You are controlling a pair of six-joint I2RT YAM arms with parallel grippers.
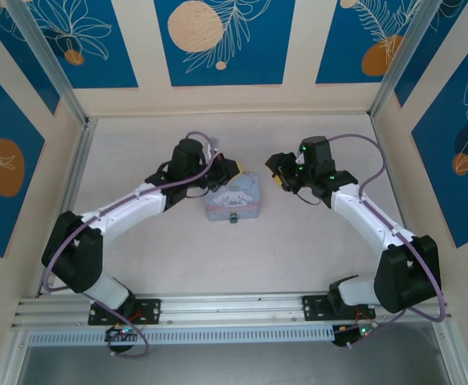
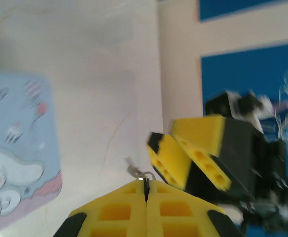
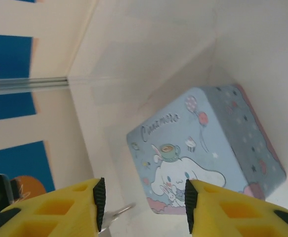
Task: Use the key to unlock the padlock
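The padlock is a tiny dark lump hanging at the near edge of the pale blue cartoon box. In the left wrist view my left gripper is shut on the key; its thin metal ring and blade poke out past the fingertips. From above, the left gripper hovers off the box's far left corner. The right gripper is just right of the box. It stands open, and the key shows beside its left pad. The right gripper's yellow fingers are close beside the left fingertips.
The box lies flat on the white table, its printed lid up, also at the left of the left wrist view. Purple cables run along both arms. Metal frame rails and patterned walls close in the table on all sides.
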